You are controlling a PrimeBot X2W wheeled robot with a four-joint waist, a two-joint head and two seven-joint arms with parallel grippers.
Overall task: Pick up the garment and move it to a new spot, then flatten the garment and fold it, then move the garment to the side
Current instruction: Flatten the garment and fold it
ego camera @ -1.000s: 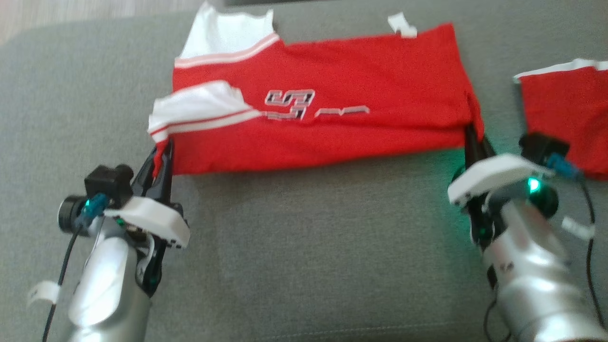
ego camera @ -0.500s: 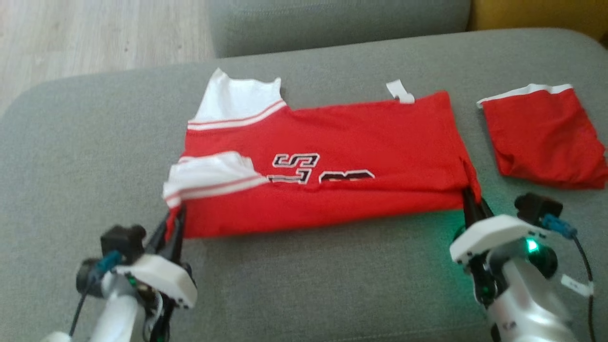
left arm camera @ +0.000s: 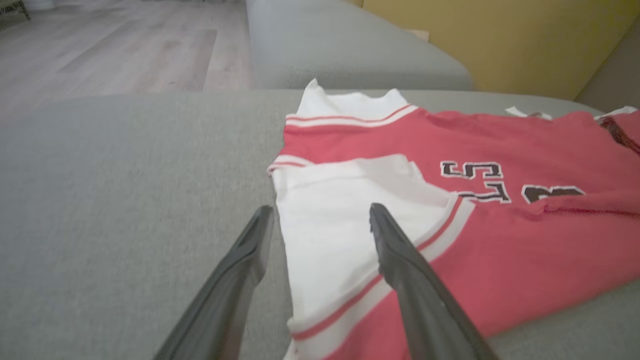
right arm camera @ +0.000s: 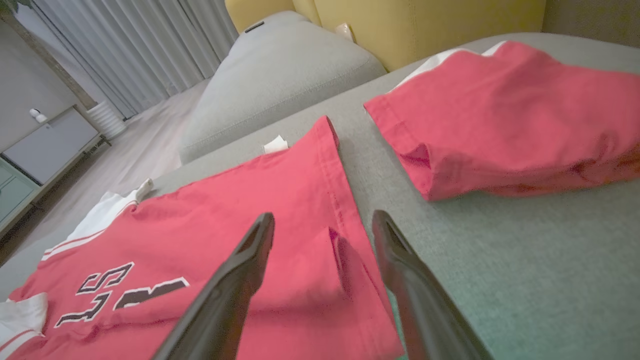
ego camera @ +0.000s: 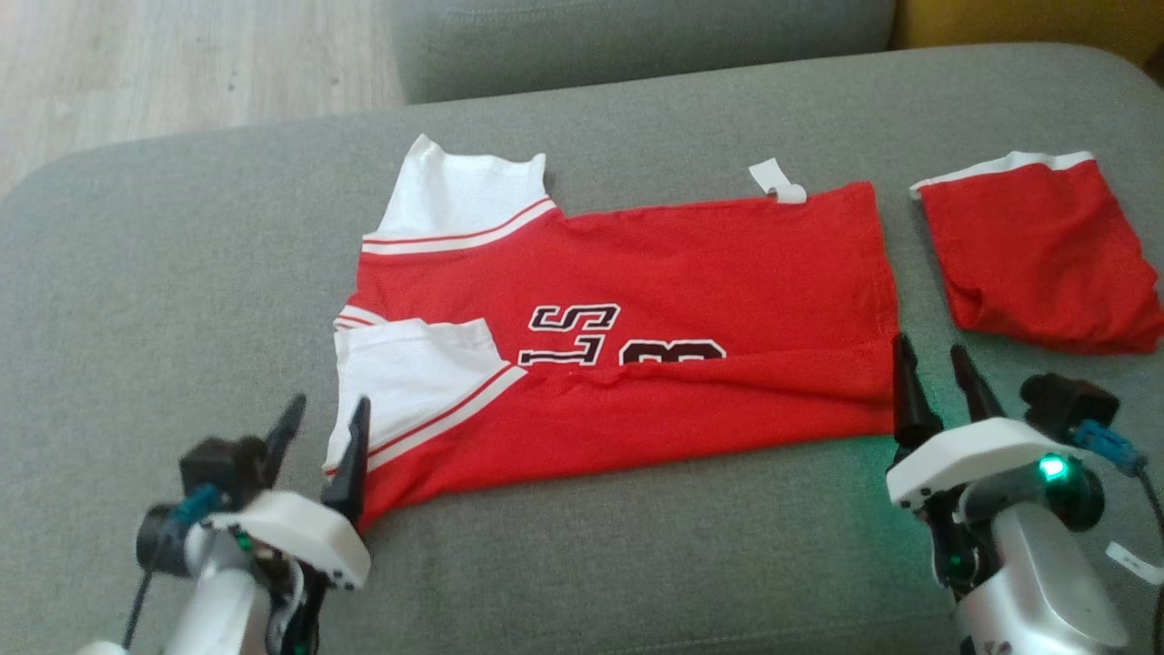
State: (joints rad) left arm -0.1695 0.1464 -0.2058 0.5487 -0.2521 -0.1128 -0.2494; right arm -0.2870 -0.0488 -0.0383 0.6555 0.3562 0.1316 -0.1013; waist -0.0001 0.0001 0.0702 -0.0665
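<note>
On the sofa [ego camera: 637,546], folded red garment [ego camera: 655,364]

Looks like a home living room: grey fabric sofa seat [ego camera: 637,564] up front, second grey cushion [right arm camera: 280,65] just behind it, yellow upholstered backrest [right arm camera: 425,25] at rear, light wood-plank floor [ego camera: 182,64] beyond, floor-length pale curtains [right arm camera: 125,45] along far side, low cabinet [right arm camera: 50,142] with flat doors against grey wall [right arm camera: 25,75], all domestic furniture and soft furnishings
</note>
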